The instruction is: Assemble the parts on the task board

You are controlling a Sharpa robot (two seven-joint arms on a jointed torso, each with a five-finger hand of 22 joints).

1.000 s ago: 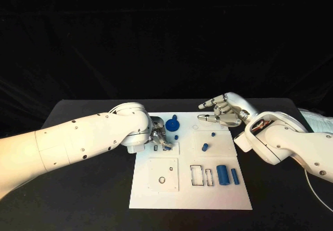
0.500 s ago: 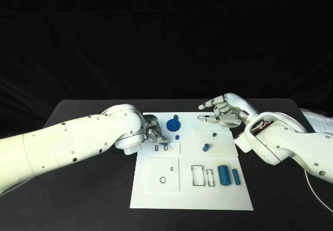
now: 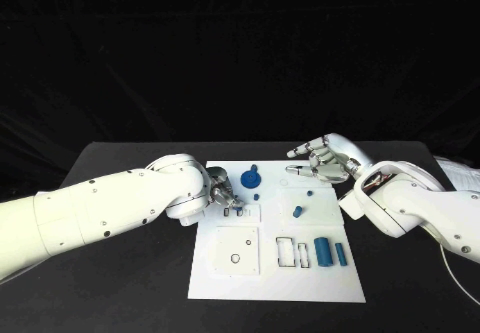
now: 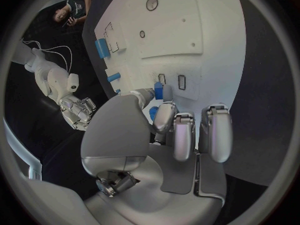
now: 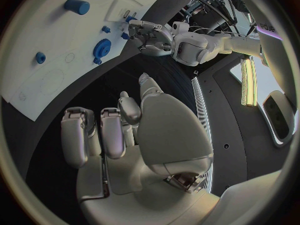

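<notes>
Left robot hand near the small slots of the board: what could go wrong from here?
1. The left robot hand seems to pinch a small blue part only at its fingertips above the narrow slots; it may slip, or enter tilted and jam.
2. The blue gear stands close beside that hand; a sideways move could knock it.

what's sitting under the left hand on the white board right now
Under the left hand lies the task board, with two small upright slots just past the fingers. A small blue part sits at the fingertips; the hand holds it. The palm covers anything directly beneath.
</notes>
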